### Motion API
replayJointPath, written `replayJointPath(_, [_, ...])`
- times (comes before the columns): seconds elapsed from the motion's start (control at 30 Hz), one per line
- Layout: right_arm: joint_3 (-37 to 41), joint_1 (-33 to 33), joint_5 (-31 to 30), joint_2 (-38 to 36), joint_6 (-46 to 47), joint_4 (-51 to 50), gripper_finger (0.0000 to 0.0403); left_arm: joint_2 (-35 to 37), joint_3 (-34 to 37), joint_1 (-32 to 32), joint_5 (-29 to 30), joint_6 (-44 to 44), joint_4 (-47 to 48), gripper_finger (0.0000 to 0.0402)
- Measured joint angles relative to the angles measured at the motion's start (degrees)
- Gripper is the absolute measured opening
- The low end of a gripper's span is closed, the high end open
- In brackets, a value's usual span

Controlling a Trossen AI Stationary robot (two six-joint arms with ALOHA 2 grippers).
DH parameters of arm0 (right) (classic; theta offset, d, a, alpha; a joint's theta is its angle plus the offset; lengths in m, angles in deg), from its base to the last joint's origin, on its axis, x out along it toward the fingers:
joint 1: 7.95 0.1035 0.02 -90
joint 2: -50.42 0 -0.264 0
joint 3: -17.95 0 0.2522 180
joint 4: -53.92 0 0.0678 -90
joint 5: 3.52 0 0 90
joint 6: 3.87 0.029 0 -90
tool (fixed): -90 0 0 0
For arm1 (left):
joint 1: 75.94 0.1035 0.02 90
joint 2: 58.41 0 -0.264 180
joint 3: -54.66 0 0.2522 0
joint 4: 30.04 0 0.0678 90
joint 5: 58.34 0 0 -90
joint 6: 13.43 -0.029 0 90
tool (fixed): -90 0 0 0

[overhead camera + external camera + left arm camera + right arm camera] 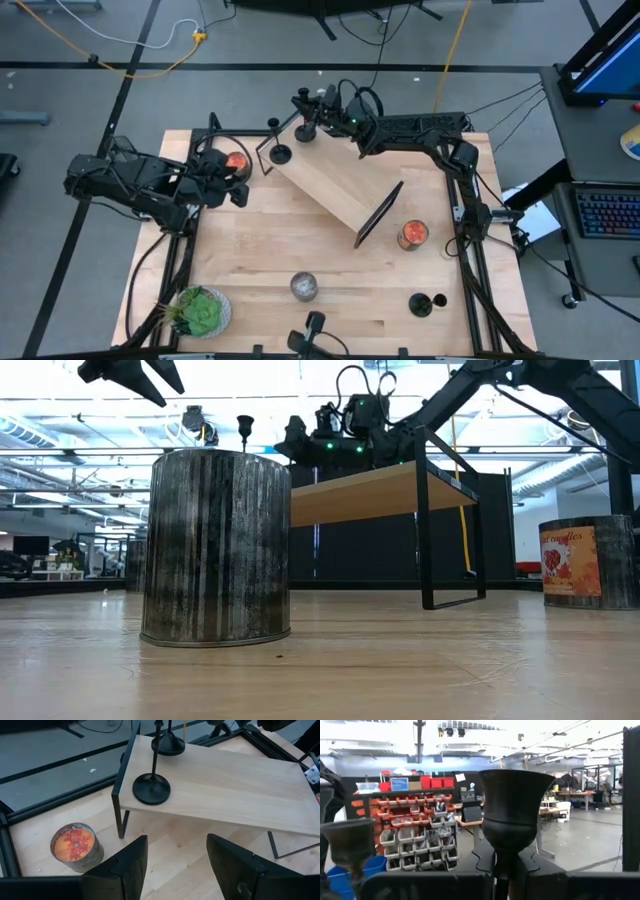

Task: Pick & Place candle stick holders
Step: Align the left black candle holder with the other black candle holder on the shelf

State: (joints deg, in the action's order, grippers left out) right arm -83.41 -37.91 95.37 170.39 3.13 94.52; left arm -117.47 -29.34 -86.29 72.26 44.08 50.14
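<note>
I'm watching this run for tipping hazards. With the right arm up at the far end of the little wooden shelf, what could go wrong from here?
1. The right gripper is shut on a candle stick holder near the wooden shelf's far edge; set down off-centre, it might topple off.
2. Another holder stands close by on the shelf; the arm could knock it.
3. The left gripper hangs open near the orange jar; a forward move might nudge it.

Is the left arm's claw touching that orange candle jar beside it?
Apart. The left wrist view shows the left gripper with its fingers spread open over bare table, while the orange jar stands off to one side, with wood visible between.
</note>
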Motion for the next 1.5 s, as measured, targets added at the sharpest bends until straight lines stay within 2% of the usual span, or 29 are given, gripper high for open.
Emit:
replayJointPath(0.5, [0.0, 0.26, 1.82, 1.08, -2.33, -0.51, 0.0012, 0.0, 0.0, 0.88, 0.02, -0.37, -0.01, 0.0209])
replayJointPath(0.7, [0.0, 0.41, 1.91, 2.14, -0.8, -0.3, 0.0036, -0.09, 0.0, 1.07, -0.06, -0.79, -0.02, 0.0209])
replayJointPath(0.8, [0.0, 0.63, 1.84, 2.16, -3.32, 0.38, 0.0038, -0.07, 0.0, 1.07, -0.47, -0.79, -0.03, 0.0209])
replayJointPath(1.17, [0.02, 0.71, 1.89, 2.16, -3.61, 1.29, 0.0045, -0.09, 0.0, 1.07, -0.5, -0.79, -0.04, 0.0209])
replayJointPath(1.5, [0.02, 1.12, 4.76, 2.16, -3.61, 1.6, 0.0102, -0.11, 0.0, 1.07, -0.55, -1.49, -0.07, 0.0209])
